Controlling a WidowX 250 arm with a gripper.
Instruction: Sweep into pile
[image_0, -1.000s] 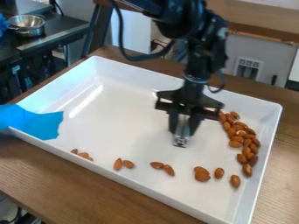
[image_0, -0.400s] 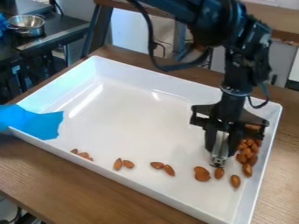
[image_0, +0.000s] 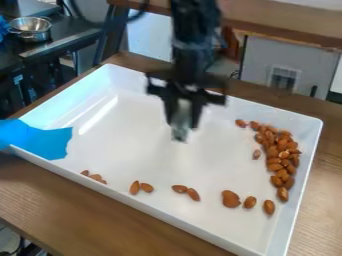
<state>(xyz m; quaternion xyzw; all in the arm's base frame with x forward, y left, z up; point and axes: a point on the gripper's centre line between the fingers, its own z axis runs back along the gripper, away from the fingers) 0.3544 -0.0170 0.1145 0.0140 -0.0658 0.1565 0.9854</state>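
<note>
Brown wood table (image_0: 80, 210), grain visible. Blue sheet (image_0: 37, 137) at left edge, uneven outline. Upper left: dark counter (image_0: 67, 31) with shiny metal bowl (image_0: 30, 35) on it, side handles; bit of blue material (image_0: 3, 29) beside the bowl, cut by frame edge. Top right: wooden ledge (image_0: 287, 22), below it gray panel (image_0: 257, 55) with vent (image_0: 284, 79). Dark cable (image_0: 19, 246), bottom left corner.

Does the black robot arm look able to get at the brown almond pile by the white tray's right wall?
Probably yes: the black tool hangs over the tray, and only bare floor and one loose almond seem to lie between it and the pile.
</note>
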